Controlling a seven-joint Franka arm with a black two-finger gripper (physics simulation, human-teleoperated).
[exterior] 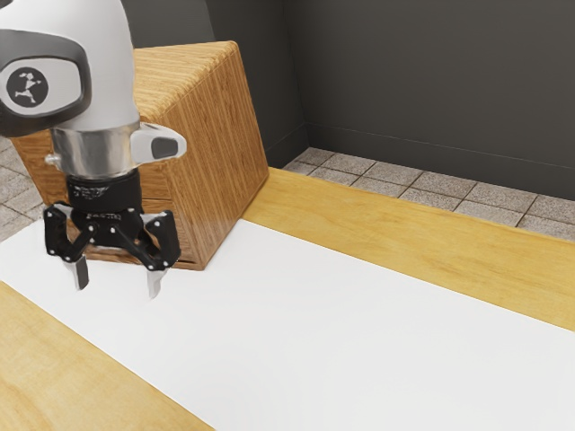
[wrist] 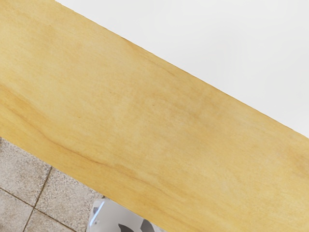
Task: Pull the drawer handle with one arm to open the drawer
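From my station, the nearest thing in the exterior view is the wooden table [exterior: 63, 377] edge at the lower corner on the view's left, and past it a white mat [exterior: 314, 332] spreads across the tabletop. My gripper [exterior: 117, 280] hangs over the mat at the exterior view's left, fingers pointing down and spread wide with nothing between them, their tips well above the white surface. Right behind it stands the wooden cabinet [exterior: 211, 135], resting on the mat's far end. The arm covers most of the cabinet's front [exterior: 166, 184], where a dark seam runs across the wood, and I cannot make out the drawer's handle or how far the drawer is in. Beyond the mat lies another strip of bare table, then a tiled floor [exterior: 431, 184] and a dark wall [exterior: 431, 72]. The wrist camera looks down on a diagonal band of table wood [wrist: 145, 121], with mat [wrist: 217, 43] on one side and floor tiles [wrist: 29, 193] on the other.
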